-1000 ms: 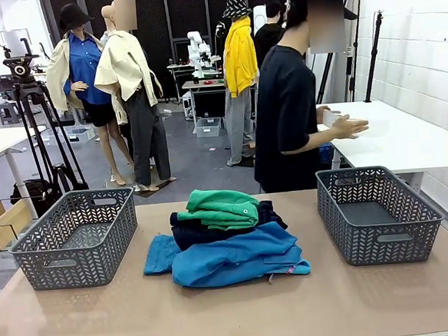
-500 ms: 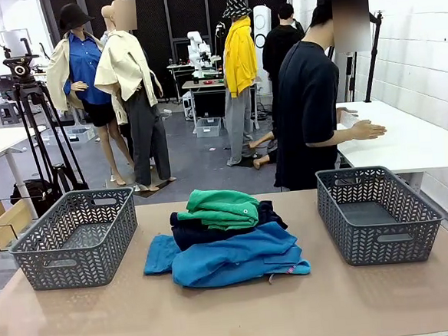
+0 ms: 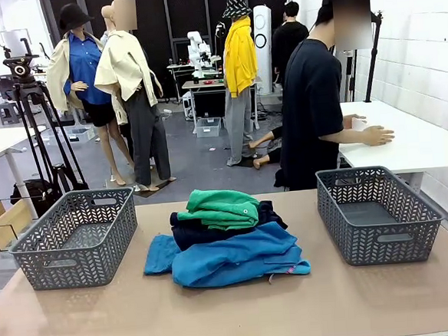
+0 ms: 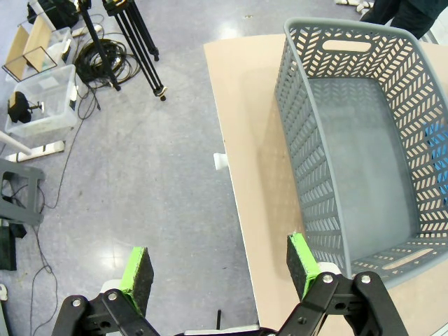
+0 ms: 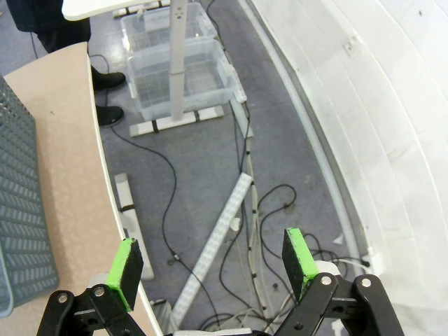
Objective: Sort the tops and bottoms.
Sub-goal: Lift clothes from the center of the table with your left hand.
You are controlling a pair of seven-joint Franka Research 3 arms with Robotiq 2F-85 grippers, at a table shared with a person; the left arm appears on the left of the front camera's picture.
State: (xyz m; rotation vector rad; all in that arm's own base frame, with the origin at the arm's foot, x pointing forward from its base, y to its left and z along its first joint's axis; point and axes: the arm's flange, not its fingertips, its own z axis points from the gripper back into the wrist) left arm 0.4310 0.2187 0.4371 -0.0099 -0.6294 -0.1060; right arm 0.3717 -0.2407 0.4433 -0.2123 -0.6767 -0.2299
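Two tops (image 3: 223, 206) stacked on bottoms (image 3: 238, 261), left tool (image 4: 217, 248), right tool (image 5: 210, 241) both spread

A white brick wall (image 3: 423, 39) fills the right side, a white table (image 3: 414, 139) below it. Grey floor (image 3: 200, 150) spreads mid-frame; a tripod (image 3: 28, 89) stands at left, black panels (image 3: 197, 8) upper centre.

Soft matt cloth tops (image 3: 221, 207) and bottoms (image 3: 230, 261), grey plastic baskets (image 3: 76, 259) (openwork walls), smooth matt tabletop (image 3: 219, 318)
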